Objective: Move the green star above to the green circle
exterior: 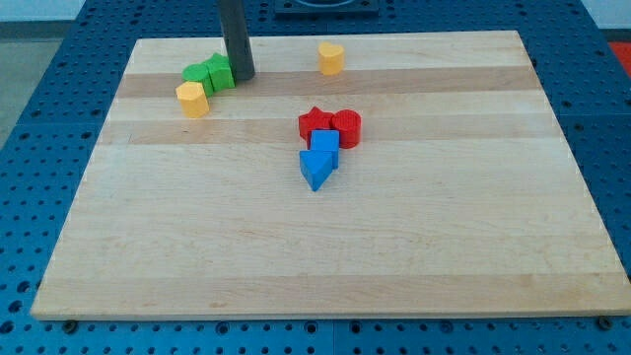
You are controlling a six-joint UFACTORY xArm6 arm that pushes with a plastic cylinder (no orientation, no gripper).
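The green star [220,71] lies near the view's top left on the wooden board [325,247]. The green circle [197,75] touches it on its left side. My tip [242,75] stands just to the right of the green star, touching or almost touching it. The dark rod rises from there out of the view's top.
A yellow block [193,99] lies just below the green circle, touching it. Another yellow block [331,58] sits at the top centre. A red star [315,124], a red circle [346,127], a blue cube [325,144] and a blue triangle [315,170] cluster at the middle.
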